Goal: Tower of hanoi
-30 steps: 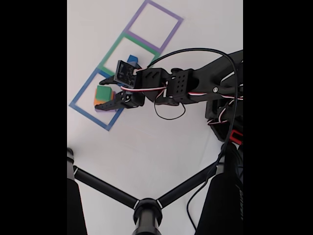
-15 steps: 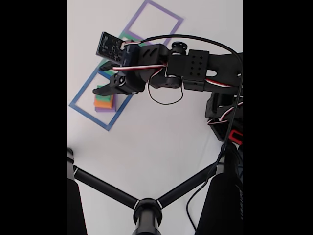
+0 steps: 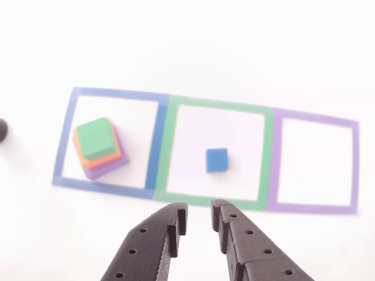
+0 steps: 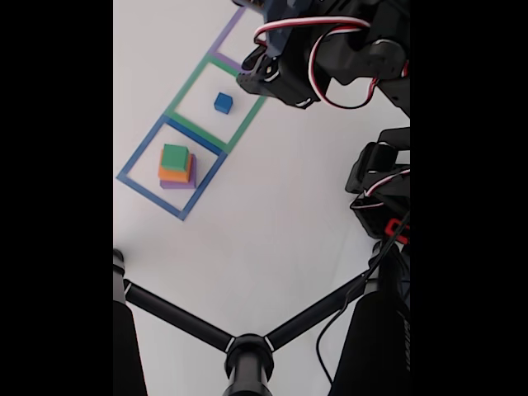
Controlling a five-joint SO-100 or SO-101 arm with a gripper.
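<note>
No readable writing anywhere. Black fingers point(image 3: 199, 212) narrowly parted, holding nothing, raised off the white surface point(image 3: 187, 47) just outside the green outline point(image 3: 162, 152). Blue cube point(image 3: 217, 160) alone inside that outline. In the blue outline point(image 3: 63, 140), green block point(image 3: 96, 137) stacked on orange block point(image 3: 105, 159) on purple block point(image 3: 102, 170). Purple outline point(image 3: 354, 164) alongside.

— What does the plain white table point(image 3: 193, 47) carry?

— Three flat square outlines in a row, blue point(image 3: 64, 140), green point(image 3: 161, 146) and purple point(image 3: 351, 164), sharing edges.

— And inside them?

— In the blue one, a large matte purple square block point(image 3: 104, 168) lies on the surface. In the green one, a small blue cube point(image 3: 217, 160) sits near the middle, alone.

— Anything else?

— A black tripod's legs point(image 4: 177, 318) rest on the table in the fixed view.
</note>
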